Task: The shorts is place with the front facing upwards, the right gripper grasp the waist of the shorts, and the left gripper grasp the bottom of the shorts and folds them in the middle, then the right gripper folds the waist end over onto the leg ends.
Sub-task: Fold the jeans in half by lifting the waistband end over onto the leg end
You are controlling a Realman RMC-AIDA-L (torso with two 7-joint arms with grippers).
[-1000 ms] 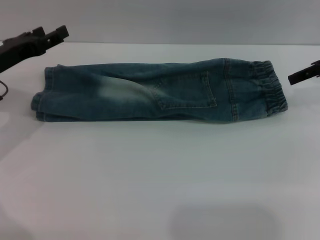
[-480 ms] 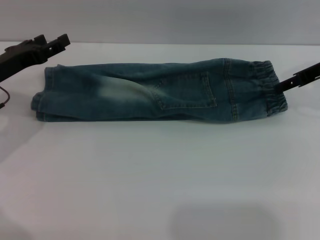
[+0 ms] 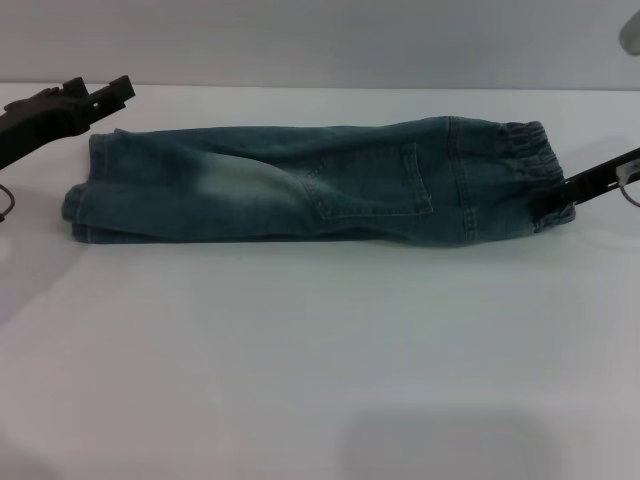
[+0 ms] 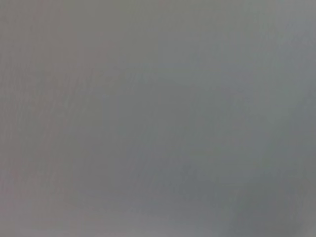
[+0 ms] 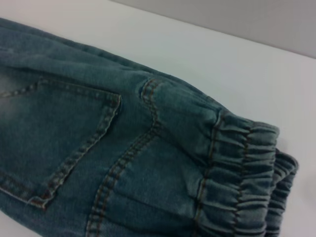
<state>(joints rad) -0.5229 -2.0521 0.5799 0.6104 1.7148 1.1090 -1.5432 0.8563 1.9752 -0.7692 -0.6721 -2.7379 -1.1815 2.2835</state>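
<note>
Blue denim shorts (image 3: 300, 185) lie folded lengthwise across the white table (image 3: 320, 340), a back pocket (image 3: 375, 185) facing up. Their gathered elastic waist (image 3: 540, 175) is at the right, and the straight leg ends (image 3: 82, 200) are at the left. My right gripper (image 3: 572, 185) reaches in from the right edge, its tip over the waist. The right wrist view shows the waist (image 5: 247, 182) and pocket (image 5: 59, 143) close up, with no fingers. My left gripper (image 3: 115, 90) hovers just behind the leg ends, apart from the cloth. Only blank grey shows in the left wrist view.
A grey wall (image 3: 320, 40) runs behind the table's far edge. Bare white table surface stretches in front of the shorts.
My right gripper has come in leftward and down until its tip is over the waist. The left gripper has come down slightly. The shorts have not moved.
</note>
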